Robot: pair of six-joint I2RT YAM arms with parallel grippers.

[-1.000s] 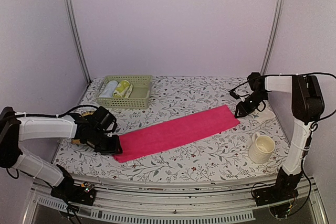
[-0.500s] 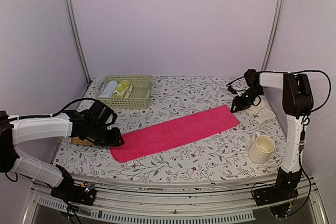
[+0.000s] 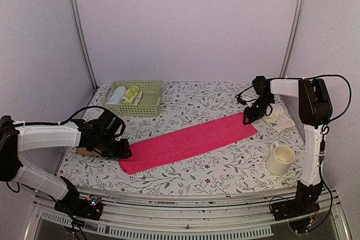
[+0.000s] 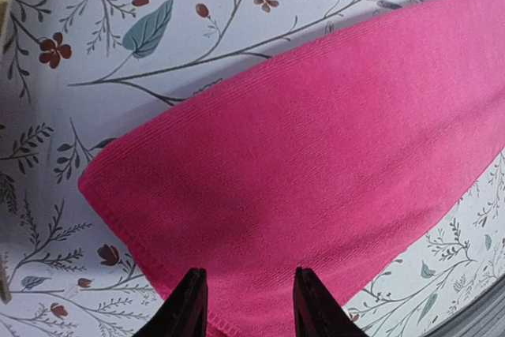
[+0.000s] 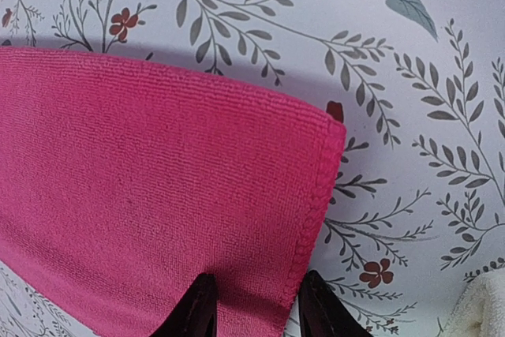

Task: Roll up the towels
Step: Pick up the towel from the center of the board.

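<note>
Floral tabletop (image 3: 225, 168), pink towel (image 3: 188, 141) spread flat.
Lilac walls (image 3: 185, 26) surround it. The one pink towel lies diagonally mid-table, with one basket (image 3: 147, 105) far left, one cream towel (image 3: 280, 120) at the right edge and one mug (image 3: 279, 159). The left pincer (image 4: 248, 274) and right pincer (image 5: 257, 276) have shifted over its end corners, jaws parted, gripping nothing.

This is a robot test cell in a lab, dressed with household props. The left arm (image 3: 48, 137) and right arm (image 3: 313, 102) are bolted to a metal rail (image 3: 185, 226) at the near edge of a table (image 3: 197, 96) covered in floral cloth. Plain lilac panels (image 3: 185, 26) and aluminium posts (image 3: 79, 26) box it in, and a basket (image 3: 147, 107) and mug (image 3: 279, 158) serve as props.
</note>
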